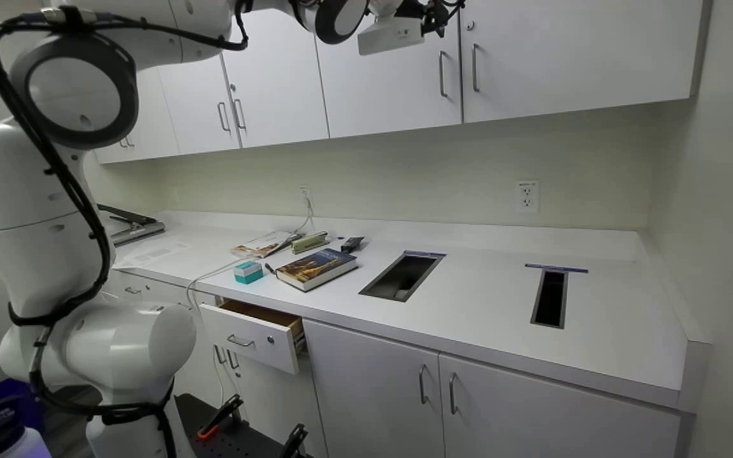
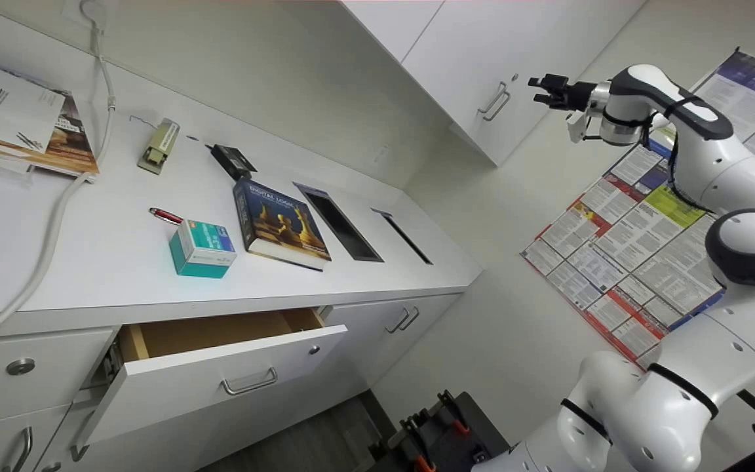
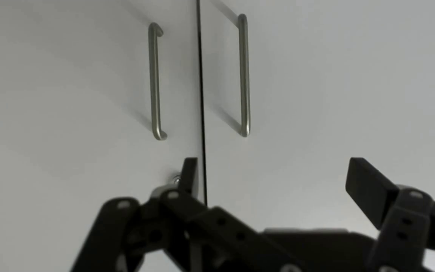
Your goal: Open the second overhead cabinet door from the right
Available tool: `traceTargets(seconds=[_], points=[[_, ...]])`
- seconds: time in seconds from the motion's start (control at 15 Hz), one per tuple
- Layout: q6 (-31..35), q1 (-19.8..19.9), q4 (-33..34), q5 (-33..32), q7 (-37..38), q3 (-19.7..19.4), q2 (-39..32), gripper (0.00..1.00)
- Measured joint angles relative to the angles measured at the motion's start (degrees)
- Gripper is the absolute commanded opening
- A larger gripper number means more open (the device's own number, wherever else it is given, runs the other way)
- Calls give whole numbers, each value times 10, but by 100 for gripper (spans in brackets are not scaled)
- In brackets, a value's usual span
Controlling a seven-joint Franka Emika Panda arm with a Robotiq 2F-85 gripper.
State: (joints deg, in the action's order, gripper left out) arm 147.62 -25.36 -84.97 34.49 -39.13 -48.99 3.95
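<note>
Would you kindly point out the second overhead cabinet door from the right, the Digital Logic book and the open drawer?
Second overhead cabinet door from the right [image 1: 385, 92]: in an exterior view, front face.
Digital Logic book [image 2: 284, 221]: in an exterior view, front cover.
Open drawer [image 2: 191, 383]: in an exterior view, front panel.

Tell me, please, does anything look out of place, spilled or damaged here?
The white-fronted wooden drawer below the white countertop stands pulled out, while the white cabinet doors beside it are closed, so it may be forgotten. I see no spill or damage.

Arm [image 2: 744, 308] raised, gripper [image 3: 272, 174] spread
The elbow [image 2: 752, 235] is bent; the two black fingers [image 3: 190, 172] stand wide apart.
</note>
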Motion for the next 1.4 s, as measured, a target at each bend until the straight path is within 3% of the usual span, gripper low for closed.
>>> traceTargets(seconds=[0.2,0.47,0.73,1.4], points=[[-48,8,52,84,-24,-36,-67,100],[-100,61,115,166,-28,-43,-164,100],[-100,89,147,181,-23,-43,-212,100],[-100,90,157,181,-34,-31,-212,100]])
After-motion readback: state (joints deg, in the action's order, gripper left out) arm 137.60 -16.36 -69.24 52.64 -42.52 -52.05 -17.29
